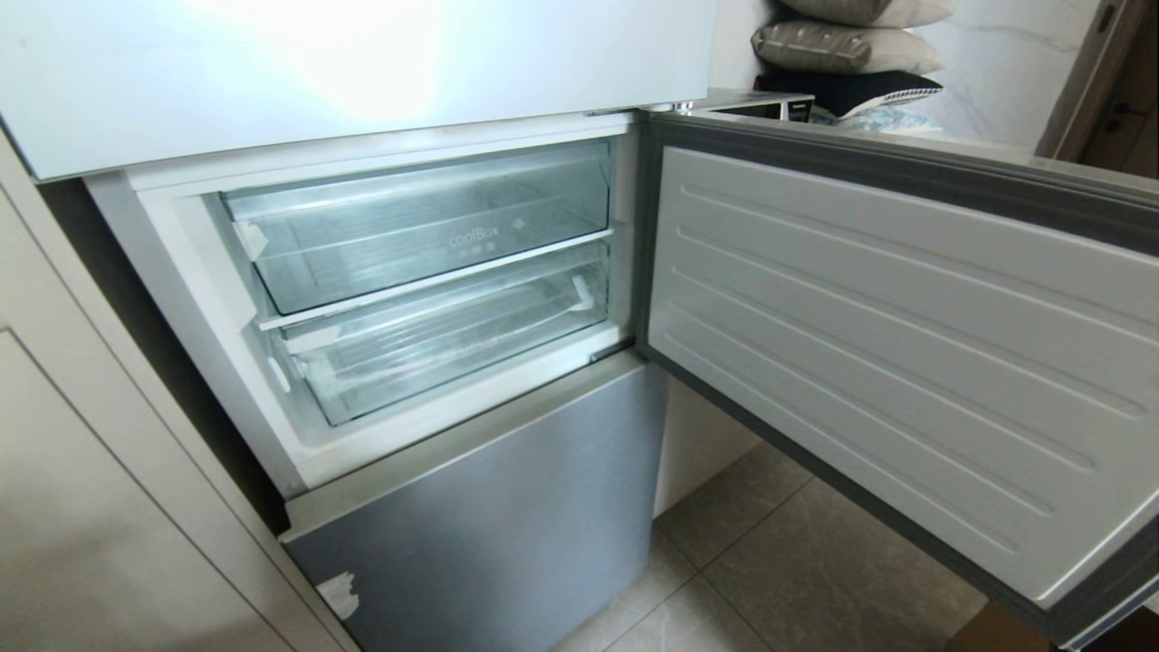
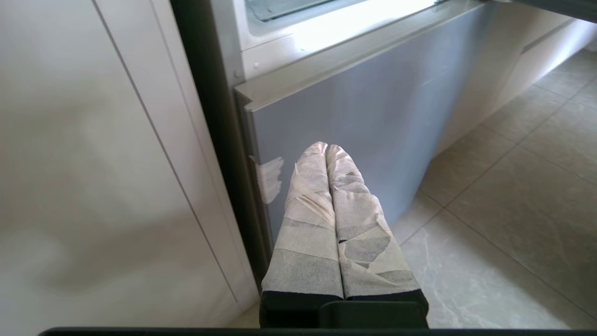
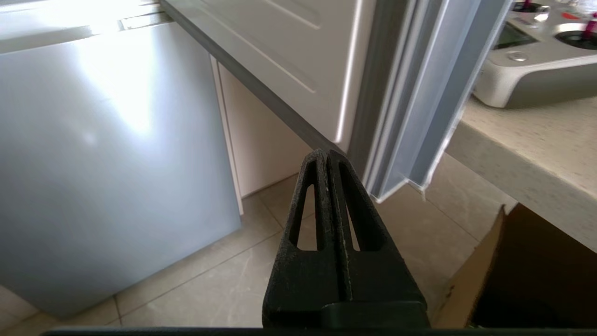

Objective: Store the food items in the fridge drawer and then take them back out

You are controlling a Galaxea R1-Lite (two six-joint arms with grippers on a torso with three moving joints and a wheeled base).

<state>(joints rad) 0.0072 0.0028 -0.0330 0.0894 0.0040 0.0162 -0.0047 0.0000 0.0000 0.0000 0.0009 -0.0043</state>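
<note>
Pale cabinet panels [image 1: 81,507] flanked a fridge whose middle compartment stood open above a grey tiled floor [image 1: 779,570]. Inside, the clear bin printed "coolBox" [image 1: 426,226] sat over the fridge drawer [image 1: 444,335], a shallow clear bin pushed in on its rails, with no food visible in it from the head view. Below, the grey-blue lower door panel [image 1: 489,507] stayed closed, and the compartment's door [image 1: 905,362] swung wide to the right. Neither arm appeared in the head view. The left gripper [image 2: 326,148], its fingers wrapped in pale tape and pressed together on nothing, pointed at the lower panel. The right gripper [image 3: 326,154], black fingers likewise closed and empty, hung near the open door's bottom edge, beside a speckled countertop [image 3: 527,149].
</note>
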